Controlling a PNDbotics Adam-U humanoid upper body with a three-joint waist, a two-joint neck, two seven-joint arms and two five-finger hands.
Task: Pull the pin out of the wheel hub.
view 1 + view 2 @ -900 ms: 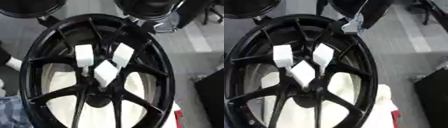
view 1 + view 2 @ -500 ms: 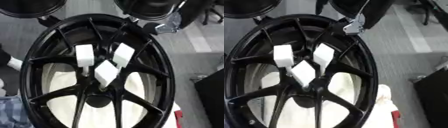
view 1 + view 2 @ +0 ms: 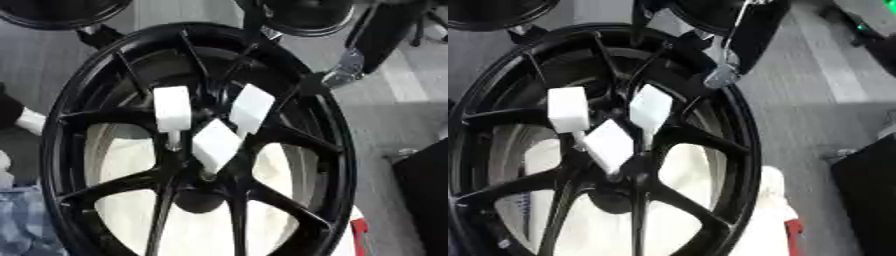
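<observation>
I see a big black wheel [image 3: 332, 150] with thin spokes that fills most of my view. Through the gaps between the spokes something white [image 3: 122, 160] shows under it. Three pins with white block tops stick out of the middle of the wheel, just above the round dark hub [image 3: 201, 199]. The left pin [image 3: 172, 109] stands straight, and a thin grey stem goes down from it. The right pin [image 3: 252, 110] leans toward the wheel's top right edge. The middle pin [image 3: 215, 145] is turned like a diamond and sits lowest, close between the other two. At the wheel's top right edge I see my right hand [image 3: 724, 72], dark with a silver piece, right by the rim. I cannot tell how its fingers are set. It is well apart from the pins.
</observation>
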